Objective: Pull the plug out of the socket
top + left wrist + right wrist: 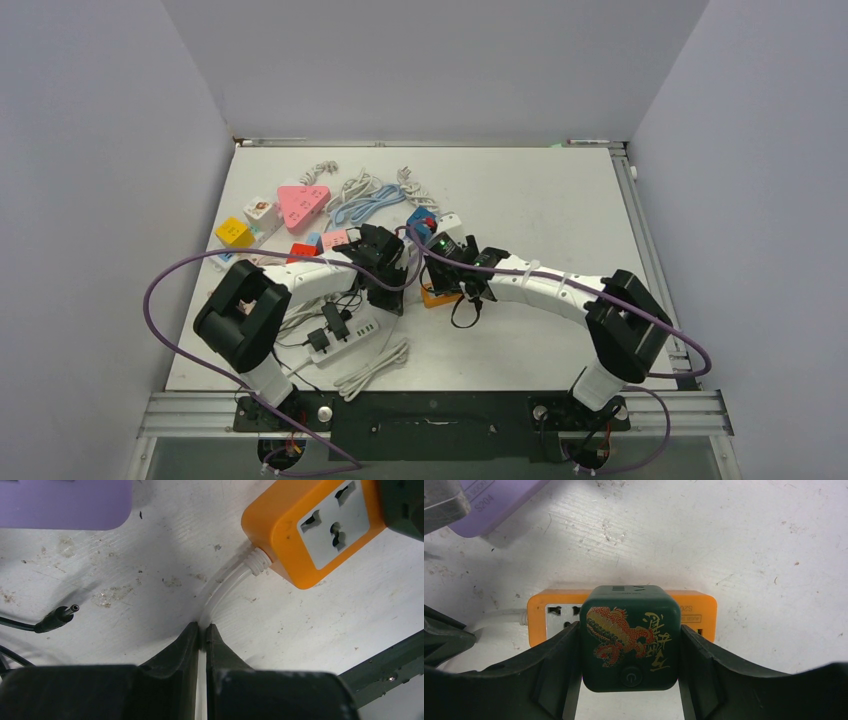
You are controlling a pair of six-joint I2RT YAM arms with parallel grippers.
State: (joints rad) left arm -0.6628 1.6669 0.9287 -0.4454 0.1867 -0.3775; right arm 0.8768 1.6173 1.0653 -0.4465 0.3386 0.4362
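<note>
- Right wrist view: nearest the lens, the right gripper had its two black fingers pressed against opposite flanks of the dark green cube-shaped plug, which bears a red-and-gold beast print. I judged this a grip.
- The plug sat seated in the orange plastic socket block, which lay flat on the scuffed white table. The block's long axis ran side to side, in line with the fingers' squeeze.
- The coming pull would probably need to go straight off the block's face, towards the wrist.
- Count here: one plug, one orange block, one free outlet beside the plug, and one purple plastic power strip at the far corner.
- Left wrist view: the left gripper was closed on the white rubber cable where it left the block's end. That looked well placed to hold the block down.
- One loose black barrel connector lay apart to the side.
- Top view: both wrists met mid-table over the block, with the right gripper directly on it and the left gripper just beside it. There were two arms and one orange block.
</note>
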